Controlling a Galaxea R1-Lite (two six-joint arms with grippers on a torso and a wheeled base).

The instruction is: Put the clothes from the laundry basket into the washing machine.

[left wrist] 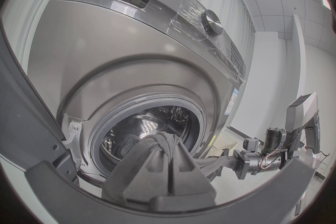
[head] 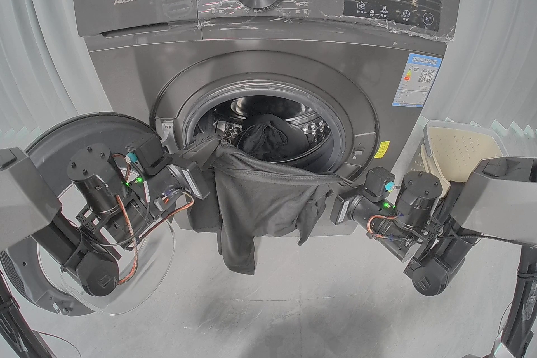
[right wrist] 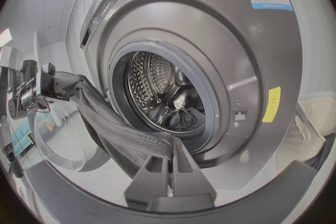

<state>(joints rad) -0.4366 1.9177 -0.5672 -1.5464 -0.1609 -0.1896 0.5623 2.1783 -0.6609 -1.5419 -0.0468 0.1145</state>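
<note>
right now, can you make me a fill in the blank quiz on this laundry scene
The washing machine has its door ___. The hanging garment, shared by the left gripper and right gripper, is held at ___ places. The laundry basket sits on the robot's ___ side. Another dark garment lies inside the ___.
Missing words: open; two; right; drum.

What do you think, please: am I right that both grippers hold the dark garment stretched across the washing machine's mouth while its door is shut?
Not quite: the door is open, swung to the robot's left, as the head view shows. Otherwise yes: the left gripper and right gripper are both shut on the dark garment, stretched across the washing machine's mouth.
</note>
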